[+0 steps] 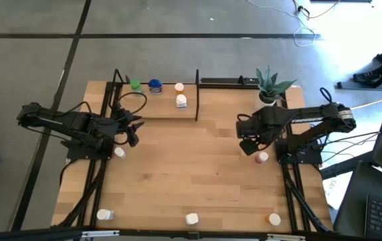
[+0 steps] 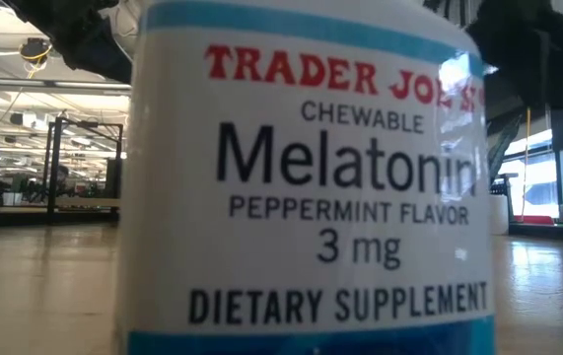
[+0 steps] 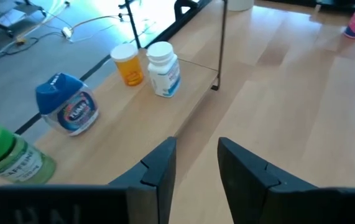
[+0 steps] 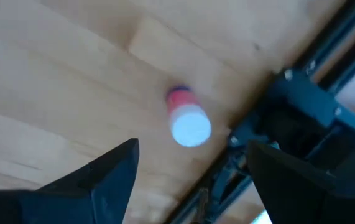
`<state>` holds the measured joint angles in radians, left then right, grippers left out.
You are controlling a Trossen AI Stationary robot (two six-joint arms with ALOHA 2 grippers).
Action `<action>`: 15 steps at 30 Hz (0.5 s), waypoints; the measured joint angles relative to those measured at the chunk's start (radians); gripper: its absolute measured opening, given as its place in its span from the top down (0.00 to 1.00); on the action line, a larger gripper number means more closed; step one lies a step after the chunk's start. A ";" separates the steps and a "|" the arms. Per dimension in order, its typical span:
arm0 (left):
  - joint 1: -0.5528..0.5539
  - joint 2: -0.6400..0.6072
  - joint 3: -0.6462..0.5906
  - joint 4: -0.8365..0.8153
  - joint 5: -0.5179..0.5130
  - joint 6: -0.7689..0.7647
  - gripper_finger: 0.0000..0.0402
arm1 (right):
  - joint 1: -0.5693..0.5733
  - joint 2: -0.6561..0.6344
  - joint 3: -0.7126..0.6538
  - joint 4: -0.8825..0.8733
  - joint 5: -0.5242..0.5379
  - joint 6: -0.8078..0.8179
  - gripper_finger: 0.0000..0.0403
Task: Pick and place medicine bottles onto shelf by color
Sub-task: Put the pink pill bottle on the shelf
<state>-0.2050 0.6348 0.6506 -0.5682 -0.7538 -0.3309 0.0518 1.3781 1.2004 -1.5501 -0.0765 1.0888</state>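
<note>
High view: left gripper [image 1: 132, 128], fingers parted and empty, reaches toward the shelf [image 1: 152, 111] holding four medicine bottles [image 1: 180, 101]. Open tabletop [image 1: 191, 174] lies between. Right gripper [image 1: 252, 145] hangs spread wide above a pink-banded bottle [image 1: 262, 157] beside the right edge.

Wooden table [image 1: 197, 167]: shelf [image 1: 157, 107] with four bottles; five bottles loose; potted plant [image 1: 271, 87].

Four bottles stand upright on the shelf [image 1: 157, 110]: green [image 1: 135, 85], blue [image 1: 155, 86], orange [image 1: 179, 87], white [image 1: 181, 101] just beside orange. Well off the shelf, a pink-labelled bottle [image 1: 262, 157], three more along the near table edge [image 1: 191, 219].
</note>
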 joint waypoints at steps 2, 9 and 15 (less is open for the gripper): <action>0.000 0.000 0.000 0.000 -0.020 0.000 0.72 | 0.001 0.000 -0.051 0.010 -0.010 -0.002 0.27; 0.000 0.000 0.000 0.000 -0.050 0.000 0.72 | -0.012 0.000 -0.209 0.136 -0.085 -0.046 0.27; 0.000 0.000 0.000 0.000 -0.050 0.000 0.72 | -0.012 0.000 -0.301 0.218 -0.126 -0.051 0.27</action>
<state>-0.2047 0.6350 0.6506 -0.5678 -0.8040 -0.3308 0.0395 1.3785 0.8989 -1.3317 -0.2025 1.0382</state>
